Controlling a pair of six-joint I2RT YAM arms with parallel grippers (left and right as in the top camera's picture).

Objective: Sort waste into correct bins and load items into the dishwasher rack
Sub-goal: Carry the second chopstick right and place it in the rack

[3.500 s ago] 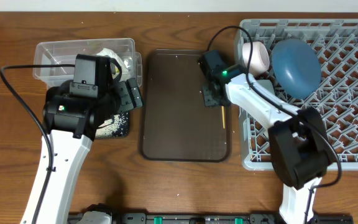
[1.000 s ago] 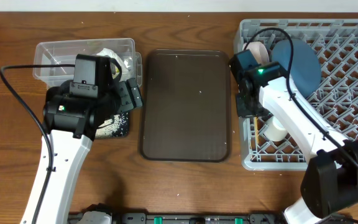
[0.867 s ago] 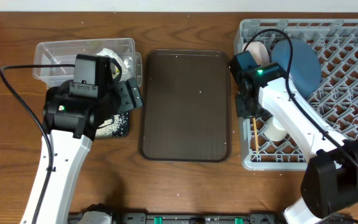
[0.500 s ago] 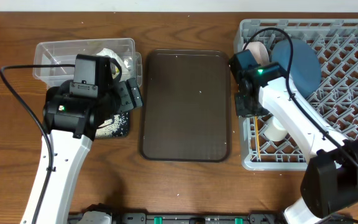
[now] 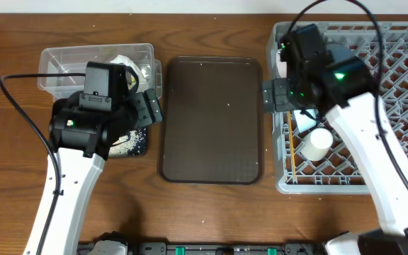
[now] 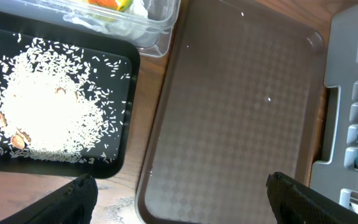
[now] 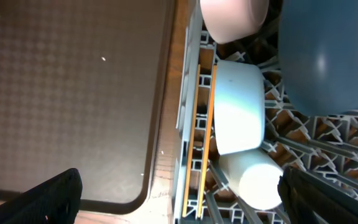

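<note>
Left gripper (image 6: 179,200) and right gripper (image 7: 180,202) hang spread, empty. The thin wooden chopsticks (image 7: 209,124) lie along the large grey plastic rack's (image 5: 402,92) left edge; unsupported, they could slip through its lattice.

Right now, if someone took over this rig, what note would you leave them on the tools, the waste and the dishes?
Left tool: open, holding nothing, above the gap between the black tray-bin and the brown serving tray.
Right tool: open, holding nothing, above the dishwasher rack, at its left edge.
Waste: rice in the black tray-bin; tissue with wrapper in the clear tub.
In the rack: chopsticks, pale blue bowl, white bowl, dark blue plate, white cup.
Left: nothing visible to sort or load; probably just pull the arms back.
</note>
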